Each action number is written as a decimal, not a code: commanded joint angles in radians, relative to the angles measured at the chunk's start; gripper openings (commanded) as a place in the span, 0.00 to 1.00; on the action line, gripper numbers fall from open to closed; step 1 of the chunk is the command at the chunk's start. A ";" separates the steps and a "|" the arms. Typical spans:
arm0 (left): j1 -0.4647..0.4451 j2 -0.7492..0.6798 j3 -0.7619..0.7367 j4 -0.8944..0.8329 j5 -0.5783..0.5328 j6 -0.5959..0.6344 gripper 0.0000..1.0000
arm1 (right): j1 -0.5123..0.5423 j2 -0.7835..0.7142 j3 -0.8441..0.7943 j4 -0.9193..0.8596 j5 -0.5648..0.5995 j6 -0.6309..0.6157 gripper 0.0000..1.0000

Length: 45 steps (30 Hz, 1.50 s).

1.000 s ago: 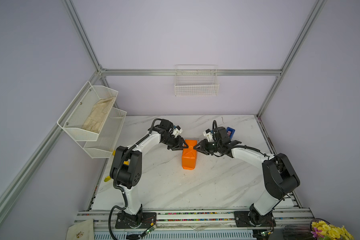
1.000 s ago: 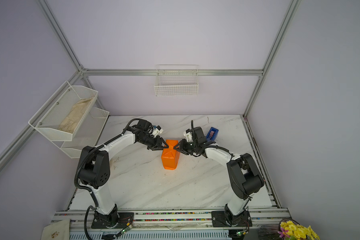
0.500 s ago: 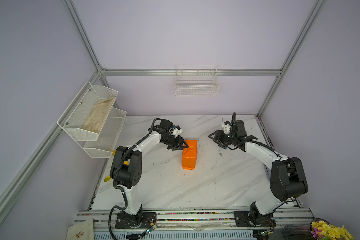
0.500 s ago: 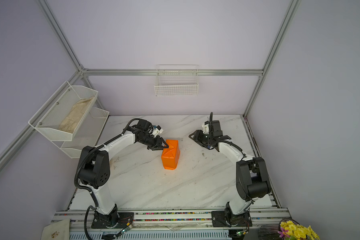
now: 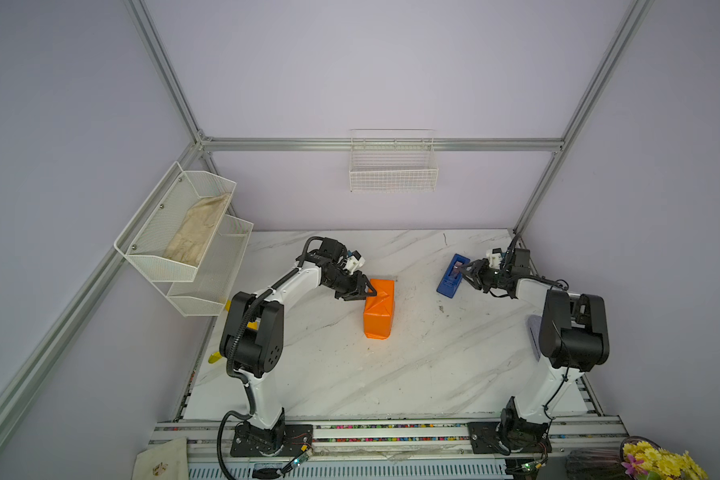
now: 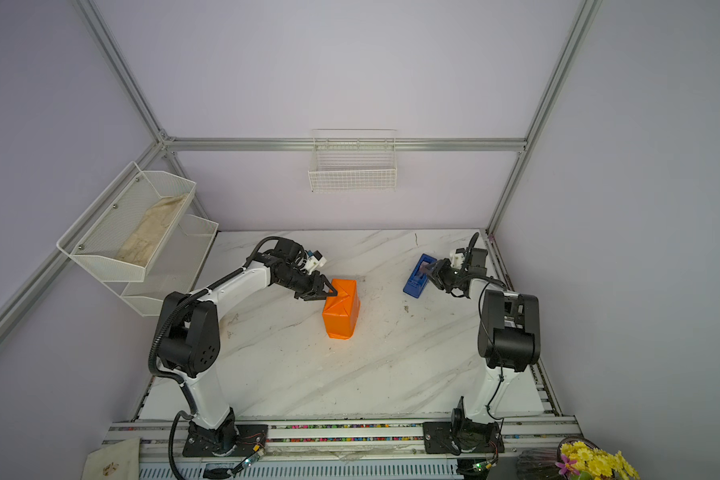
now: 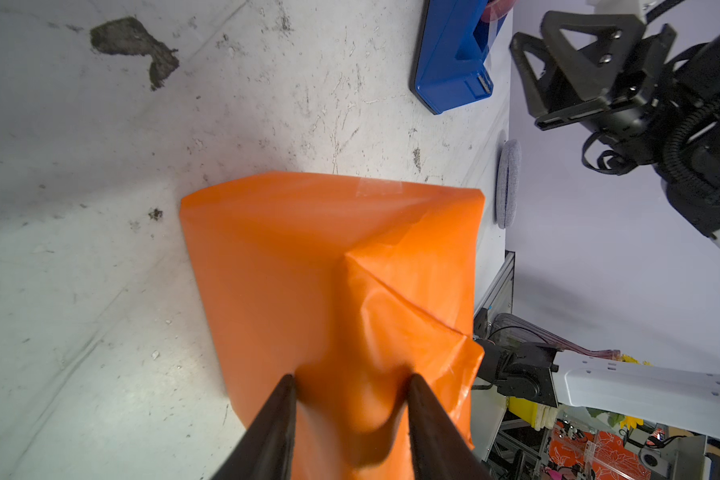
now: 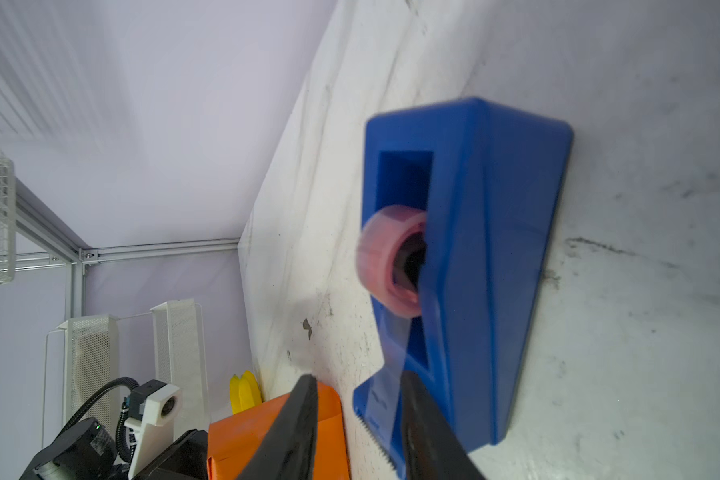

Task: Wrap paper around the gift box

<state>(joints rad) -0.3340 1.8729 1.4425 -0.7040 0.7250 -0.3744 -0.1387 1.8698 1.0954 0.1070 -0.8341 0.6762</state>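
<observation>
The paper [image 5: 378,309] [image 6: 341,309] is folded into an orange oblong parcel at the table's middle; the gift box is hidden inside it. My left gripper [image 5: 371,293] [image 6: 334,293] is at the parcel's far left end. In the left wrist view its jaws [image 7: 350,380] stand apart, tips pressed into the folded paper [image 7: 329,270] with a flap bulging between them. My right gripper [image 5: 463,272] [image 6: 430,270] is at the blue tape dispenser [image 5: 449,280] [image 8: 495,249], back right. There its jaws [image 8: 358,380] are apart round the clear tape strip by the serrated cutter.
White mesh shelves [image 5: 175,232] hang on the left wall and a wire basket [image 5: 393,174] on the back wall. A grey round pad [image 5: 533,332] lies by the right arm at the table's right edge. Yellow pieces [image 5: 215,357] sit on the table near its left edge.
My right gripper has left the parcel's right side and swung back right to the tape dispenser. The left gripper and the parcel have stayed put.
</observation>
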 commanded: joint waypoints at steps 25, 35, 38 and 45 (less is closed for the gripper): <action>-0.002 0.022 -0.013 -0.022 -0.056 0.026 0.42 | 0.002 0.043 -0.038 0.155 -0.095 0.101 0.00; -0.002 0.026 0.002 -0.043 -0.060 0.038 0.42 | 0.023 -0.121 -0.070 0.079 -0.101 0.142 0.00; -0.002 0.028 0.001 -0.044 -0.062 0.041 0.42 | 0.037 -0.168 -0.119 0.078 -0.101 0.155 0.00; -0.002 0.035 0.002 -0.047 -0.061 0.044 0.42 | 0.099 -0.213 -0.257 0.141 -0.114 0.180 0.00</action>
<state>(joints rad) -0.3340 1.8736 1.4422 -0.7074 0.7254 -0.3557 -0.0700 1.6741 0.8795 0.2161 -0.9051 0.8337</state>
